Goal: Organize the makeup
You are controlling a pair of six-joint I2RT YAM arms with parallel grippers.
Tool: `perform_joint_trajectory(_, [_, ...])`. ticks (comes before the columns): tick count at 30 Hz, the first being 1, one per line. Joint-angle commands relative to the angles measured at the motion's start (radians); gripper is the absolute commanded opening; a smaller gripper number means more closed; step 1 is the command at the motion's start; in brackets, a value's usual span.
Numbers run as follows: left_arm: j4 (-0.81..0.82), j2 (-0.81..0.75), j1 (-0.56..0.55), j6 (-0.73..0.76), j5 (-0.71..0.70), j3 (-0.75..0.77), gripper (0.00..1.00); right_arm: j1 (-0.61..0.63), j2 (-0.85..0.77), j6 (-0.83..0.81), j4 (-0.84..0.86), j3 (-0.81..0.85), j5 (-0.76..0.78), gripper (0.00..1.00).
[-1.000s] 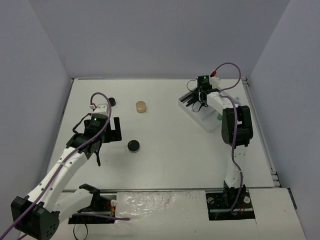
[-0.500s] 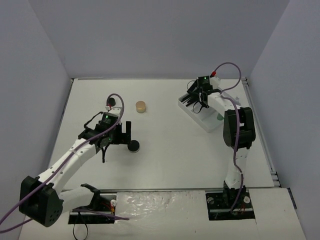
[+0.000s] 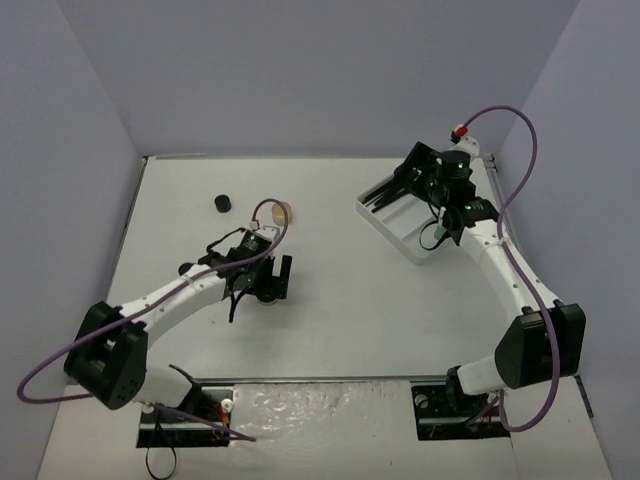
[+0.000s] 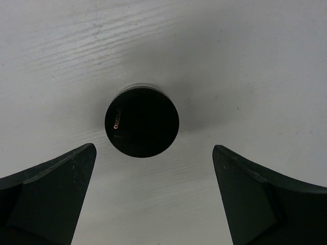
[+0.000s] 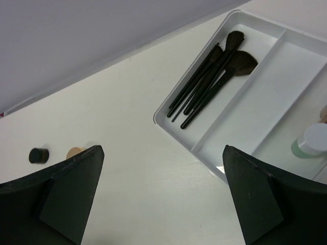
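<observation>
the left pincer [image 4: 153, 149] hangs released, its jaws wide on either side of a black round pot [image 4: 142, 124] that stands on the surface [image 4: 245, 61], not touching it. the right pincer [image 5: 162, 149] is released and empty above the white tray [image 5: 190, 149]. black brushes [image 5: 209, 76] lie in one long compartment, a green bottle [image 5: 309, 143] in another.

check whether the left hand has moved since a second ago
Yes. In the top view the left hand has moved rightward, from left of the black round pot to straddling it, open and not touching it.
</observation>
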Motion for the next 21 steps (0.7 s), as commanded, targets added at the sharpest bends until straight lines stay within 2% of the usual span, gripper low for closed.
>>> perform_joint_trajectory(1, [0.053, 0.085, -0.009, -0.024, -0.021, 0.091, 0.97, 0.003, -0.124, -0.062, 0.017, -0.104, -0.09, 1.0])
perform_joint_trajectory(7, [0.042, 0.175, -0.027, -0.041, -0.051, 0.118, 0.95, 0.003, -0.219, -0.061, 0.011, -0.175, -0.122, 1.0])
perform_joint_trajectory(12, [0.054, 0.218, -0.03, -0.046, -0.067, 0.13, 0.78, 0.003, -0.249, -0.071, 0.01, -0.198, -0.133, 1.0])
perform_joint_trajectory(15, [0.056, 0.253, -0.039, -0.048, -0.065, 0.154, 0.56, 0.003, -0.264, -0.074, 0.008, -0.207, -0.134, 1.0])
perform_joint_trajectory(17, [0.054, 0.28, -0.053, -0.048, -0.063, 0.196, 0.31, 0.003, -0.278, -0.077, 0.005, -0.212, -0.134, 1.0])
perform_joint_trajectory(20, [0.045, 0.33, -0.093, -0.04, -0.062, 0.281, 0.14, 0.003, -0.294, -0.087, -0.012, -0.214, -0.129, 1.0])
perform_joint_trajectory(21, [0.039, 0.358, -0.107, -0.034, -0.062, 0.325, 0.12, 0.003, -0.301, -0.094, -0.016, -0.214, -0.126, 1.0])
